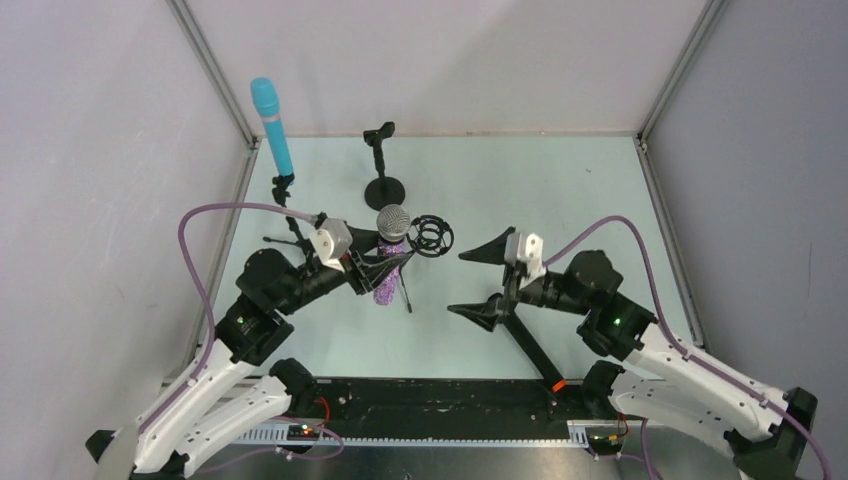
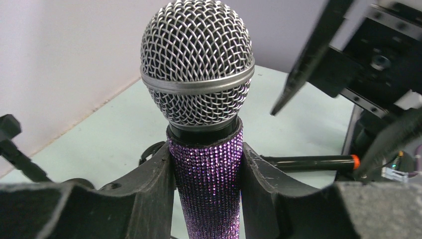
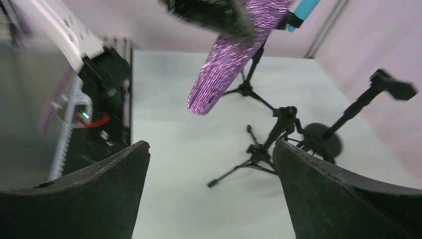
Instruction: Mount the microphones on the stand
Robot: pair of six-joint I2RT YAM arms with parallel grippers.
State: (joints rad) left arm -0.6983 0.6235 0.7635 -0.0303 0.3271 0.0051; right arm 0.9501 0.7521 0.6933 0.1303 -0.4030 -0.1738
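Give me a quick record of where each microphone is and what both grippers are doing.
blue microphone: upright, clipped on the far-left tripod stand
purple microphone: held grille up by the left gripper
black microphone: lying flat on the table
left gripper: closed on purple microphone
right gripper: open, empty
round-base stand: clip empty

A pale green bench (image 1: 560, 190) carries three black stands and two microphones, with a third held above it. A round-based stand (image 1: 384, 188) rises at centre near the far edge. A tripod stand (image 1: 286, 195) stands toward the far left corner, and a low tripod (image 1: 431, 235) topped by a ring-shaped mount sits mid-bench. The black microphone (image 1: 530, 349) lies flat right of centre, its orange ring pointing to the near edge.
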